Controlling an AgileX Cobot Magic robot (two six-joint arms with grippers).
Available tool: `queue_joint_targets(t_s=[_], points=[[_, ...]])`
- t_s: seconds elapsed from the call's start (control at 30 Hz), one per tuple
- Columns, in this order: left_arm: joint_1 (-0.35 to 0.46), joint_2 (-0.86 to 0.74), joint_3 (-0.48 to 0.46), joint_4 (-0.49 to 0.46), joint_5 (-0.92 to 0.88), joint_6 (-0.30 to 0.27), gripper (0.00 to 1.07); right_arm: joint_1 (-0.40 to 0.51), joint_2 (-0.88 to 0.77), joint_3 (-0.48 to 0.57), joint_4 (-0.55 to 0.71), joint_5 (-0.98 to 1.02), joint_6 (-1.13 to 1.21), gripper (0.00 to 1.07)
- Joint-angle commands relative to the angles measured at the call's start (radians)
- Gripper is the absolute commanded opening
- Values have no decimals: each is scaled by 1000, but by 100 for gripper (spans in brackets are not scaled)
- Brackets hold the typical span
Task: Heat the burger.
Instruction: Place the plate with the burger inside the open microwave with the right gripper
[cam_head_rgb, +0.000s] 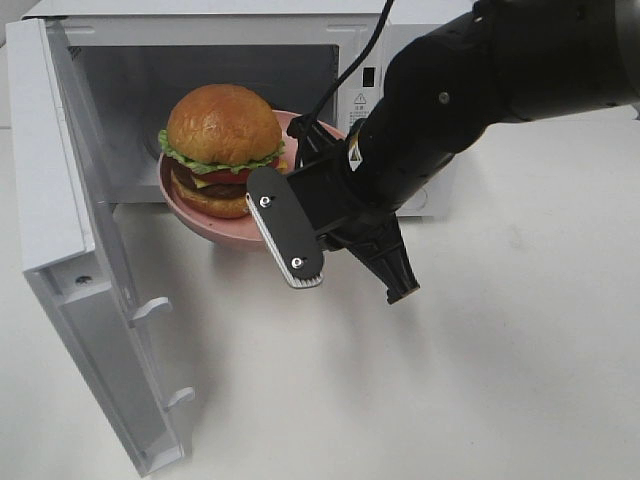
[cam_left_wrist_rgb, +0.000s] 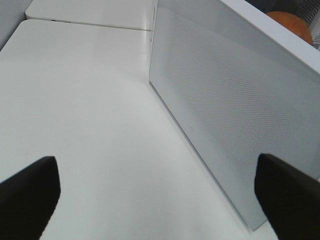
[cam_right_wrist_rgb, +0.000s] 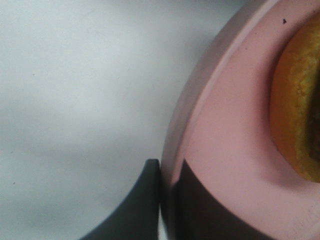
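The burger (cam_head_rgb: 222, 140), with a golden bun, lettuce, tomato and cheese, sits on a pink plate (cam_head_rgb: 200, 215) at the mouth of the open microwave (cam_head_rgb: 210, 30). The plate is still mostly in front of the cavity. My right gripper (cam_head_rgb: 268, 200) reaches in from the right and is shut on the plate's near rim. In the right wrist view its dark fingers (cam_right_wrist_rgb: 145, 200) pinch the pink plate (cam_right_wrist_rgb: 225, 125) beside the burger's bottom bun (cam_right_wrist_rgb: 300, 100). The left gripper (cam_left_wrist_rgb: 157, 195) is open and empty over the table, outside the microwave door (cam_left_wrist_rgb: 225, 115).
The microwave door (cam_head_rgb: 90, 250) swings out to the front left, standing between the two arms. The bare white table (cam_head_rgb: 480, 380) stretches in front and to the right. The right arm's black body (cam_head_rgb: 450, 100) covers the control panel.
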Motion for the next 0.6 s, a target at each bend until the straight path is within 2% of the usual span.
queue_joint_targets(t_s=[0.03, 0.4, 0.53, 0.6], points=[[1, -14, 2, 0, 2, -3, 98, 9, 16, -52, -7, -40, 30, 0], [1, -14, 2, 0, 2, -3, 98, 9, 111, -168, -13, -9, 44, 0], [1, -14, 2, 0, 2, -3, 98, 9, 138, -206, -50, 4, 89, 0], [1, -14, 2, 0, 2, -3, 98, 9, 179, -270, -100, 38, 162, 0]])
